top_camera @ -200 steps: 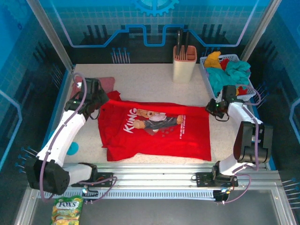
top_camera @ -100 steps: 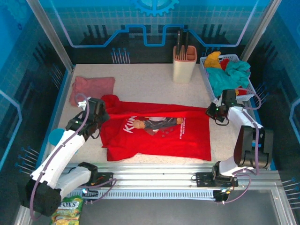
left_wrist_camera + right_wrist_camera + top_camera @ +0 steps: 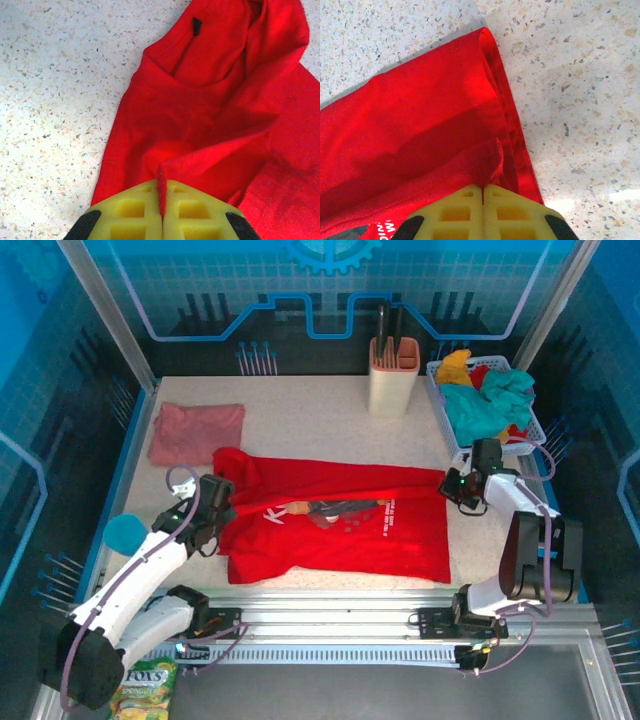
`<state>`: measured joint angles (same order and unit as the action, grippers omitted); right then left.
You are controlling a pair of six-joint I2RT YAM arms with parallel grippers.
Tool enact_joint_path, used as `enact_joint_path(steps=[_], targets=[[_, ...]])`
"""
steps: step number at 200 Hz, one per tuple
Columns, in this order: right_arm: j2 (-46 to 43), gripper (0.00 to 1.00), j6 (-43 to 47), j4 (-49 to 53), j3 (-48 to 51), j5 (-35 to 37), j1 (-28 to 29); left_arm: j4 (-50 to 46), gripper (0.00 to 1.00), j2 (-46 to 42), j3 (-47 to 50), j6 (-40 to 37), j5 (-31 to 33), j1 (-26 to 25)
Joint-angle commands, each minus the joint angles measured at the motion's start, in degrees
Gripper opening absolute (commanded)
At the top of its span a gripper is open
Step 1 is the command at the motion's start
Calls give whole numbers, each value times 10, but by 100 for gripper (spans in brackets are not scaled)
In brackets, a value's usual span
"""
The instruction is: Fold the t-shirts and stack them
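Surface: speckled pale counter (image 3: 310,420) inside a blue-walled cell, with metal rails along its near edge.
Red t-shirt (image 3: 340,535): spread across the middle of the counter, closer to the near edge. Its far portion is lifted into a fold that half covers the cartoon print and white letters.
Left gripper (image 3: 161,195): clenched on the red t-shirt's left side, with a ridge of cloth pinched between the yellow pads.
Right gripper (image 3: 483,194): clenched on the shirt's far right corner, close to the counter's right edge, with a tuck of fabric between its pads.
Pink t-shirt (image 3: 195,432): lies flat near the far left corner, just beside the red shirt's far left tip. I cannot tell whether they touch.
Knife block (image 3: 393,380): upright at the far edge, right of centre.
Basket (image 3: 437,390): in the far right corner, heaped with teal, yellow and red cloths.
Candy bag (image 3: 143,687): off the counter, below the rails at the near left.
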<state>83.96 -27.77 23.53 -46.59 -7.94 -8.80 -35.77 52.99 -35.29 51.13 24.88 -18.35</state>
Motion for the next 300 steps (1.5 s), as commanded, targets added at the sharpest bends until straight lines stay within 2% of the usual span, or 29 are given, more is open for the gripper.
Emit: enact_joint_path(steps=[1,18,59,69,90,97,107,119,145,159,200,241,278,300], targets=[[-18,0,10,9,12,14,-4,3,10,2,12,14,18,-2],[-25,0,9,15,19,24,-4,-11,16,5,14,18,12,-2],[-35,0,6,13,32,27,-4,-22,19,-7,41,29,-3,-2],[-35,2,6,16,30,24,-5,-22,24,-8,42,29,-7,-2],[-48,11,7,27,31,30,-5,-24,25,-9,31,20,-4,-2],[-56,15,5,30,35,40,-4,-23,29,-8,23,11,1,-1],[-69,29,0,34,41,55,-4,-23,37,-3,7,-5,5,3],[-81,49,-4,33,51,59,-7,-25,38,10,-16,-23,-2,12],[-99,54,-15,35,58,54,-8,-14,41,43,-55,-59,-43,36],[-114,64,-15,23,60,39,-6,8,43,55,-68,-83,-57,41],[-121,64,18,3,35,-32,21,45,43,101,-121,-142,-114,77],[-42,63,36,-39,-11,-76,35,65,43,118,-131,-156,-133,79],[38,62,42,-19,-68,-78,40,65,43,133,-125,-176,-154,85],[52,62,36,6,-59,-74,44,67,44,153,-128,-186,-175,96]])
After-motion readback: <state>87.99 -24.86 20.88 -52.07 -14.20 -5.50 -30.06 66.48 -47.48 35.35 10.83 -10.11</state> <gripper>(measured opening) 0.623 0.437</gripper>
